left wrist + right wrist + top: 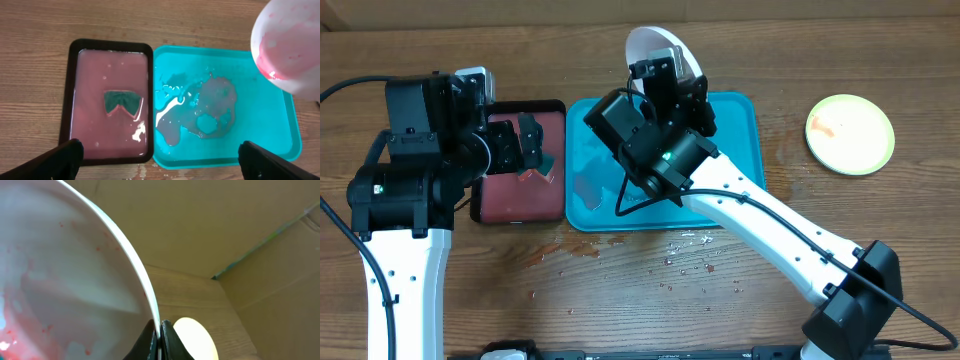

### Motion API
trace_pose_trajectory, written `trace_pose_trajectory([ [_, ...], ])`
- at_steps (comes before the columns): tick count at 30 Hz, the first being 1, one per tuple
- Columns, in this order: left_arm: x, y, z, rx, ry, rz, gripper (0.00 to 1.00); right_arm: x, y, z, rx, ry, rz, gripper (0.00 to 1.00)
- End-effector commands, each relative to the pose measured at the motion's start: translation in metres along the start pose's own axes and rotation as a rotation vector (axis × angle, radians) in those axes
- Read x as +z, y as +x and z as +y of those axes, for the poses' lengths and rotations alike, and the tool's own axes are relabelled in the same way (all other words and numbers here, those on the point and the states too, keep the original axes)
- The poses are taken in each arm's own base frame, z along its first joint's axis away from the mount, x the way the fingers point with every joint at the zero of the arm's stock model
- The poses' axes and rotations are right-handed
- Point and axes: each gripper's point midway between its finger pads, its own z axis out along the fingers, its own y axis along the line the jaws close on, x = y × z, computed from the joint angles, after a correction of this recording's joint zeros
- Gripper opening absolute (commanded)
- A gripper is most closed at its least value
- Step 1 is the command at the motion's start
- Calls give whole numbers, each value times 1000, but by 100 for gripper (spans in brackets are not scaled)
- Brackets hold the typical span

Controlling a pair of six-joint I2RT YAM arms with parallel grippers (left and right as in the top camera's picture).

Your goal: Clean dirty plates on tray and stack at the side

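Plate (60, 270), white (sauce-smeared), rim clamped in right fingers (148, 342); left fingers (60, 161) spread wide, above black tray (112, 44)

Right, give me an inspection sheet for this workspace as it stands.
Surface: wooden table, water droplets in front of the blue tray.
Job's things: blue tray holds a pinkish puddle; white plate, red-smeared, held tilted above it; green plate, red-smeared, lies on the table at right; no other plate seen.
Clutter: black tray of reddish liquid with a sponge in it.
Grippers: left gripper open above the trays; right gripper shut on the white plate's rim.
Cables: black cable trails off to the left.
Surroundings: cardboard wall behind the table.
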Motion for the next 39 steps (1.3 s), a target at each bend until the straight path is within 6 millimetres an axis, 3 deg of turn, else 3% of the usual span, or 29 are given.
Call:
trace_pose_trajectory([
  [1, -6, -2, -4, 20, 13, -12, 100, -7, -2, 14, -24, -147, 29, 4],
  [3, -6, -2, -4, 20, 13, -11, 100, -11, 1, 21, -71, -171, 26, 4],
  [6, -6, -2, -4, 20, 13, -11, 100, -6, -3, 9, -62, -93, 4, 4],
  [10, -6, -1, -1, 21, 0, -10, 100, -10, 10, 38, -59, -276, 71, 4],
  [14, -6, 0, 4, 20, -30, -8, 100, 0, 19, 38, 19, -299, 133, 4],
  [18, -5, 2, 8, 20, -51, 0, 100, 2, 47, 76, 86, -628, 342, 4],
  [22, 0, 5, 23, 19, -135, 11, 100, 13, 65, 87, 192, -775, 507, 4],
  [27, 20, 17, 36, 26, -184, 76, 100, 23, 83, 92, 245, -885, 641, 4],
  [33, 57, 42, 44, 17, -192, 181, 100, 33, 115, 108, 205, -882, 755, 4],
  [39, 82, 59, 51, 51, -194, 235, 100, 40, 135, 124, 177, -873, 810, 4],
])
